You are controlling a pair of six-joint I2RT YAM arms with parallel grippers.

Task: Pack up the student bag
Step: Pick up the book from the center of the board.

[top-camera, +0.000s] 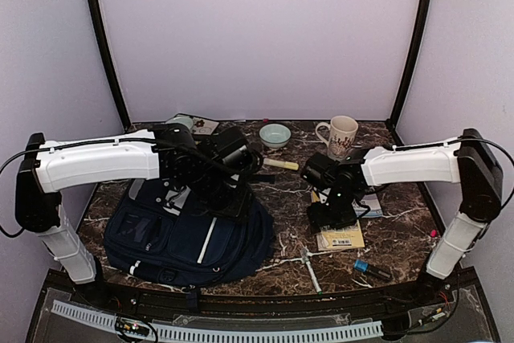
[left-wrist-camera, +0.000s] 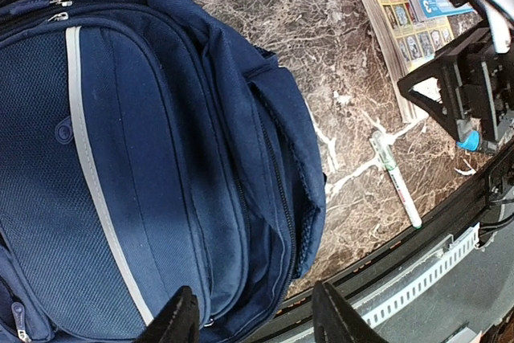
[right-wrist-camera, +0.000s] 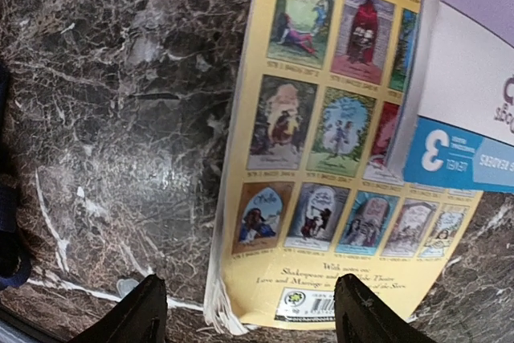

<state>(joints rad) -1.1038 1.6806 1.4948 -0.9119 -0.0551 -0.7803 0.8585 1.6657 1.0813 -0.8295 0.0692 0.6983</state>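
Navy student bag [top-camera: 189,234] lies flat; right claw [right-wrist-camera: 250,304] hangs open above yellow book [right-wrist-camera: 321,158].

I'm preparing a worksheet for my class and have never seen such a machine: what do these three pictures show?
Two robot arms stand at a marble table. The wide picture looks down from above and behind them; the other two come from a camera on each wrist. The left tool hangs open over a navy backpack. The right tool hangs open over a yellow book. A mug, a bowl and a white pen lie about. Nothing is held.
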